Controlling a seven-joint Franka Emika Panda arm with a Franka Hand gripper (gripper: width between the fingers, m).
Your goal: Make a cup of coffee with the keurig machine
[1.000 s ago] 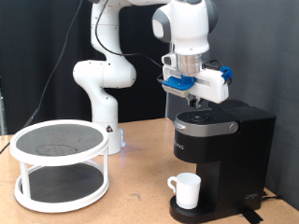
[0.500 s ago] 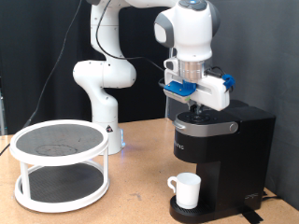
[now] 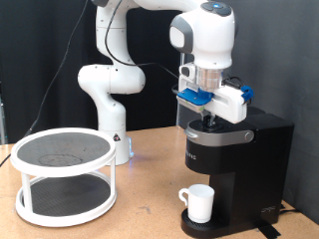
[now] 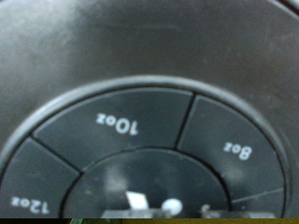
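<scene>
The black keurig machine (image 3: 239, 159) stands at the exterior view's right with its lid closed. The white cup (image 3: 198, 203) sits on its drip base under the spout. My gripper (image 3: 212, 117) is directly over the lid, fingertips at or just above its top; the fingers look shut and empty. The wrist view is filled by the lid's round button panel, with the 10oz button (image 4: 117, 124), the 8oz button (image 4: 240, 149) and the 12oz button (image 4: 23, 203) very close to the camera.
A white two-tier round rack (image 3: 62, 174) stands on the wooden table at the exterior view's left. The arm's white base (image 3: 108, 95) is behind it. A black curtain closes the back.
The hand has lowered onto the machine's lid. The cup and the machine have not moved.
</scene>
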